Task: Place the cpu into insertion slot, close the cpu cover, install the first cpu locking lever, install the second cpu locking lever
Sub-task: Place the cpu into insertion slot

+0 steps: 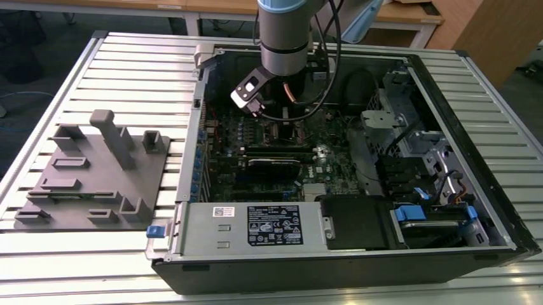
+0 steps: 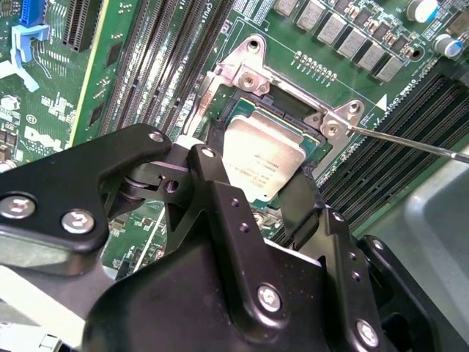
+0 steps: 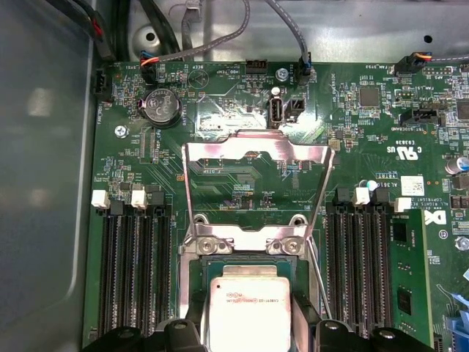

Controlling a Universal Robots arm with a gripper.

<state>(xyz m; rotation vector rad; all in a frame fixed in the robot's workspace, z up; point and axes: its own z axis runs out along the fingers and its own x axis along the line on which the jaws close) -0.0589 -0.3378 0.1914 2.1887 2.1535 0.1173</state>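
The cpu [image 2: 265,155], a flat square chip with a silvery top, sits between the black fingers [image 2: 300,202] of my gripper [image 2: 256,174], which is shut on it. It is low over the insertion slot [image 2: 292,117], whose dark rim shows just beyond it. In the first wrist view the cpu [image 3: 249,308] lies under the open cpu cover [image 3: 256,152], a silvery frame standing up from its hinge. A thin locking lever [image 2: 410,143] sticks out free beside the socket. In the exterior view the gripper [image 1: 284,124] reaches down into the open computer case [image 1: 441,95].
Long black memory slots [image 3: 135,279] flank the socket on both sides. Cables [image 1: 327,95] hang beside the arm inside the case. A power supply [image 1: 254,223] lies along the case's near side. A grey fixture block [image 1: 93,171] stands on the slatted table at the exterior view's left.
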